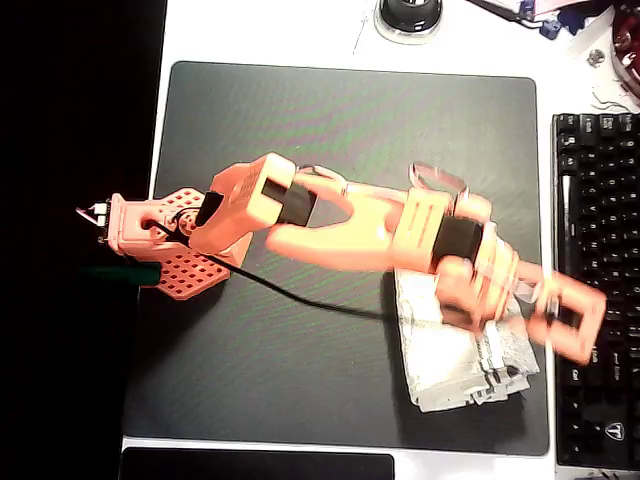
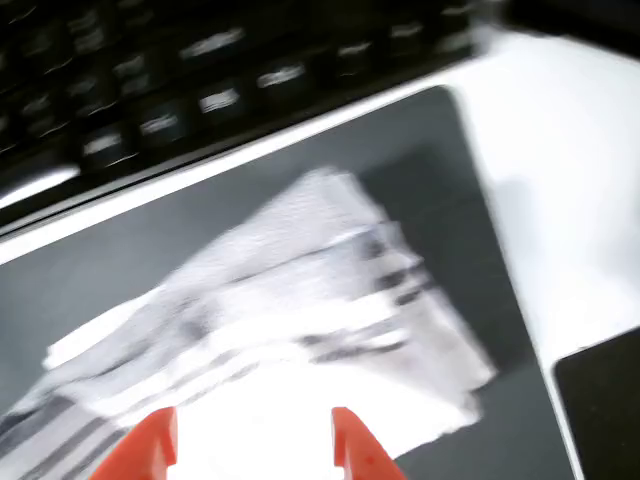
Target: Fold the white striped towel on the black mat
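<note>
Wrist view: pincer (image 2: 255, 445) spread, empty, above bunched towel (image 2: 290, 300) on mat (image 2: 430, 150) at 4 o'clock overhead; keyboard (image 1: 597, 290) beside.

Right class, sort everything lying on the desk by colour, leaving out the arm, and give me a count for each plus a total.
White: 1, the white striped towel.
Black: 4, the black mat, the keyboard, the smaller black pad at the bottom edge, and a round black thing at the top edge.
Total: 5, leaving out the clutter in the top right corner.
</note>
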